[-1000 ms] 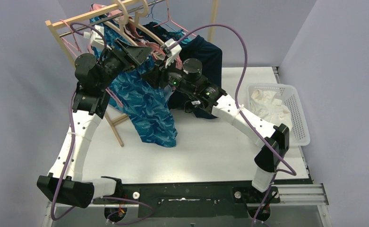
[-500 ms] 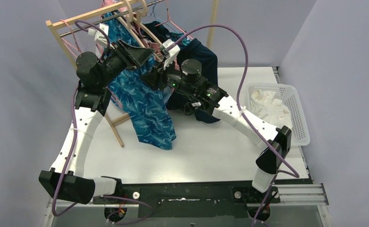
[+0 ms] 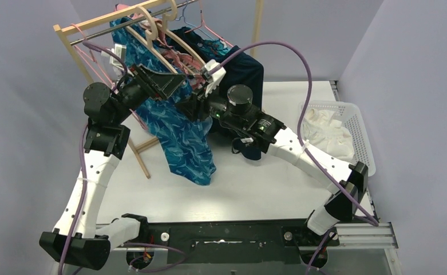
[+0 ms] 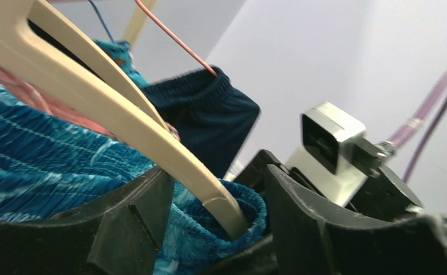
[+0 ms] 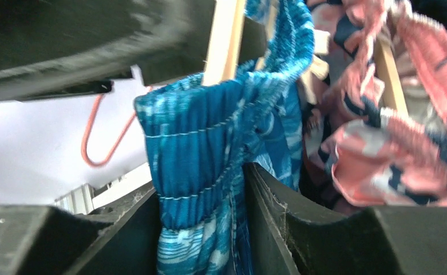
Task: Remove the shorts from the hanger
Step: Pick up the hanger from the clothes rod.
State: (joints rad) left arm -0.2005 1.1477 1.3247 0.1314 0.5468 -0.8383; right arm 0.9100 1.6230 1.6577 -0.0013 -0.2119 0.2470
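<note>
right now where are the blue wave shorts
In the top view the blue wave shorts hang at back left from a wooden hanger on the rack, with the pink floral pair beside them; the right gripper pinches their waistband.

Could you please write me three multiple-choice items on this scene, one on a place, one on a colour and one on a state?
1. Where on the table does the white basket stand?
A. at its right side
B. at its left side
C. at its middle

2. What colour are the shorts that the right tool grips?
A. plain white
B. patterned blue
C. yellow

3. How is the right tool?
A. open in free air
B. shut on the shorts' waistband
C. out of view

Answers:
1 A, the top view shows it by the right edge.
2 B, blue patterned fabric sits between its fingers.
3 B, the right wrist view shows them closed against the gathered waistband.
</note>
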